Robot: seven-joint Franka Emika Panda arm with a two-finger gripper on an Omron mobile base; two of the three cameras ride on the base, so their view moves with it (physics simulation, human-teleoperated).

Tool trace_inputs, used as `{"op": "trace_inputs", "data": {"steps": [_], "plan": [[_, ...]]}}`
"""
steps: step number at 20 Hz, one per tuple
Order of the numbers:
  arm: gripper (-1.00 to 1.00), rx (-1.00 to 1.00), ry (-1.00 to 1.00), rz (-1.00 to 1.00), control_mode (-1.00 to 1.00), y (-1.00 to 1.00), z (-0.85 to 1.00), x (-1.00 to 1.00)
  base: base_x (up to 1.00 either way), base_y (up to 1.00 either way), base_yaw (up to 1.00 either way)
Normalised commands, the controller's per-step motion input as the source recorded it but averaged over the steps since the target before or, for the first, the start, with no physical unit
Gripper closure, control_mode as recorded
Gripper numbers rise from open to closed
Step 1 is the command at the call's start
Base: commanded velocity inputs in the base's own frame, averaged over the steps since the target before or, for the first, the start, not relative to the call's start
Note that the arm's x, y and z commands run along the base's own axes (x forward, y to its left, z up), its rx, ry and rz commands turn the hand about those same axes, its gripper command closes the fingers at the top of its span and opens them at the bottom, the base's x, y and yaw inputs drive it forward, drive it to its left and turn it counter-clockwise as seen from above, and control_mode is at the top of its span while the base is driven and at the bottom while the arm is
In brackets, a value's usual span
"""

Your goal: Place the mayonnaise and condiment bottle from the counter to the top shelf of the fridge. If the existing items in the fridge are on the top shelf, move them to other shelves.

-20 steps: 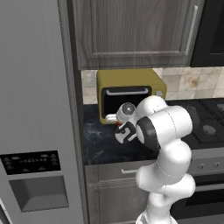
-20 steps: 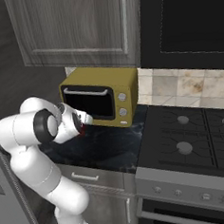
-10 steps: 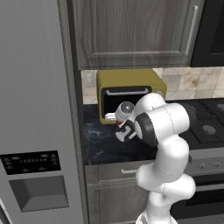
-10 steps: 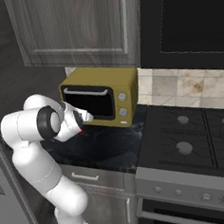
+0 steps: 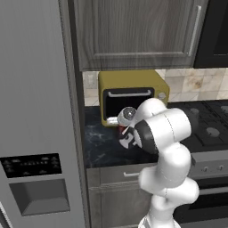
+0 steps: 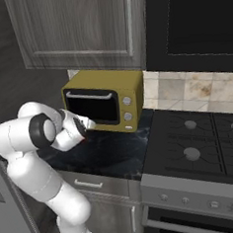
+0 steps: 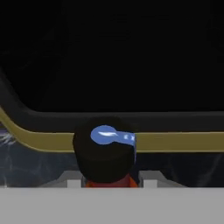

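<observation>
One second on, we see the gripper [image 7: 107, 183] drawn in around the bottle [image 7: 105, 155] on the counter [image 5: 101, 143] before the yellow oven [image 6: 105, 99] — grip apparently made, lift and fridge [image 5: 38, 111] trip ahead.

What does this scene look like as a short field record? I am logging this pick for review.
gripper: fingertips flank the condiment bottle; a firm grip cannot be told
bottle top: blue shape on the bottle's dark cap
counter: black stone, carries a yellow toaster oven
fridge: door closed, left of the counter
</observation>
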Motion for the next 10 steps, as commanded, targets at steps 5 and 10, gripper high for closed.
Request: {"op": "trace_inputs", "data": {"steps": [5, 10], "plan": [[1.00, 0.00, 0.00, 0.00, -1.00, 0.00, 0.92, -0.58, 0.00, 0.00, 0.00], [1.00, 0.00, 0.00, -0.01, -1.00, 0.00, 1.00, -0.75, 0.00, 0.00, 0.00]]}}
